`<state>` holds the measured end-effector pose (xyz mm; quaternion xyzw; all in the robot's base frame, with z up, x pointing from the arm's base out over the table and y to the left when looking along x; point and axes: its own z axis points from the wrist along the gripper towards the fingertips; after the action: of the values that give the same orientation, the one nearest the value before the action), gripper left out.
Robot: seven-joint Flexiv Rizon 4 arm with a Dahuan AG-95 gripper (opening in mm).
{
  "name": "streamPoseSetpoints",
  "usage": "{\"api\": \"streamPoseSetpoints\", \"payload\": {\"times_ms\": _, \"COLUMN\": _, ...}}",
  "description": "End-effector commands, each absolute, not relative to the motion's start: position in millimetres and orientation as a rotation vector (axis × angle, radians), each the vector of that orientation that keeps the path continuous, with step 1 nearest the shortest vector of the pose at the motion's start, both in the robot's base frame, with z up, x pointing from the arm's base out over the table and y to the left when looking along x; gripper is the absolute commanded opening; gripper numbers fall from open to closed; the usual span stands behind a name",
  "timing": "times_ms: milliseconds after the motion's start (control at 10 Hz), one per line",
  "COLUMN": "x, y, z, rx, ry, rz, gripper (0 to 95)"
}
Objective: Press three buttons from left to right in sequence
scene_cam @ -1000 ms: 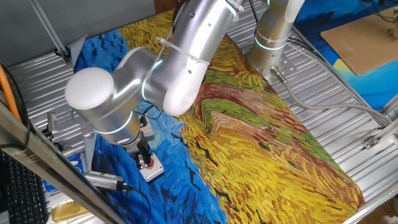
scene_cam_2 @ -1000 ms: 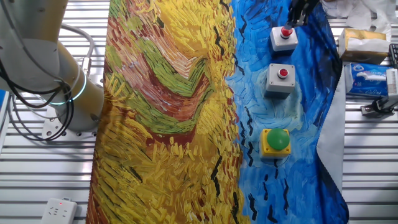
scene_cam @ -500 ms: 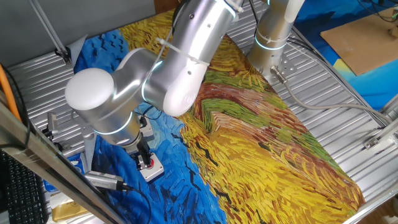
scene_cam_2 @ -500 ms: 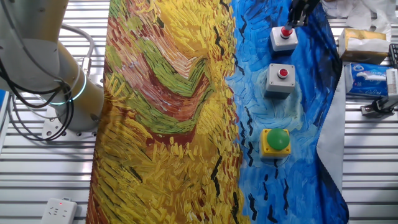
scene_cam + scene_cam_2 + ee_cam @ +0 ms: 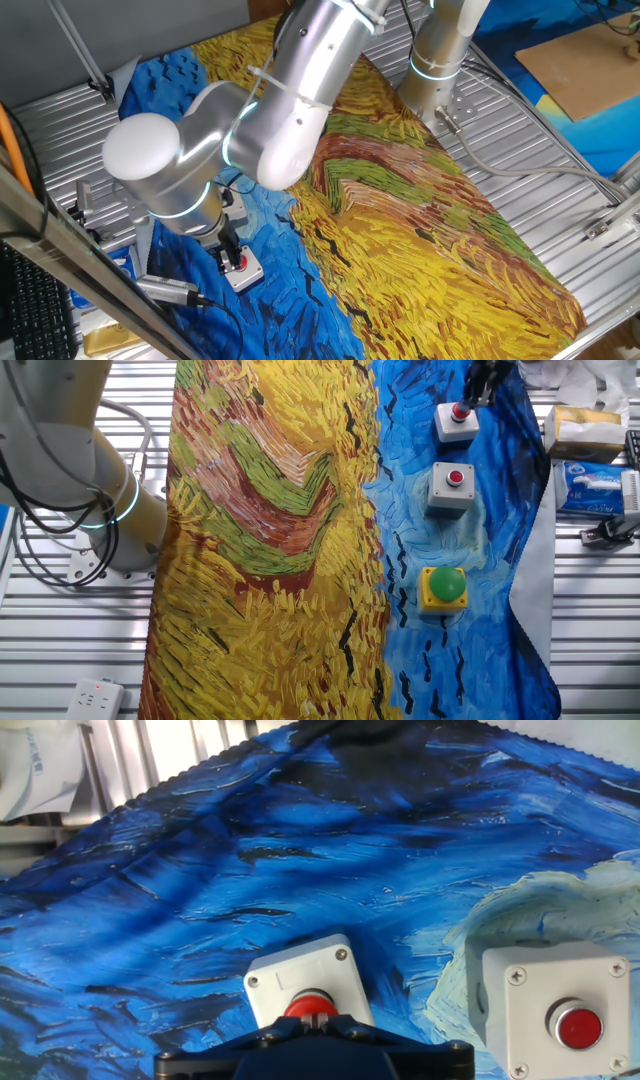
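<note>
Matt printed cloth (image 5: pixel 270 560), glossy plastic button caps (image 5: pixel 456 478), ribbed metal table (image 5: pixel 560 200)

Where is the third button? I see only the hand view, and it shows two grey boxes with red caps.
Observer: The yellow box with the green cap sits at one end of the row, beyond the middle grey box.
Operator: Which box is under the gripper?
Observer: The end grey box, farthest from the green cap. The gripper hangs over its red cap; I cannot tell whether it touches.
Operator: What lies beside the row?
Observer: A blue-and-white packet lies past the cloth's edge, beside the middle grey box.
</note>
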<state>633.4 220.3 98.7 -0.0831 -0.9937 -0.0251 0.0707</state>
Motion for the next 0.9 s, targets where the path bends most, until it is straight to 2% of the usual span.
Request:
{"api": "streamPoseSetpoints", "payload": {"times_ms": 100, "x": 633, "y": 222, "z": 94, "rx": -0.245, "ry": -2.99, "rz": -0.075, "gripper": 0.0}}
{"api": "streamPoseSetpoints", "payload": {"times_ms": 900, "x": 626, "y": 226, "z": 121, "rx": -0.24, "ry": -3.01, "rz": -0.062, "gripper": 0.0}}
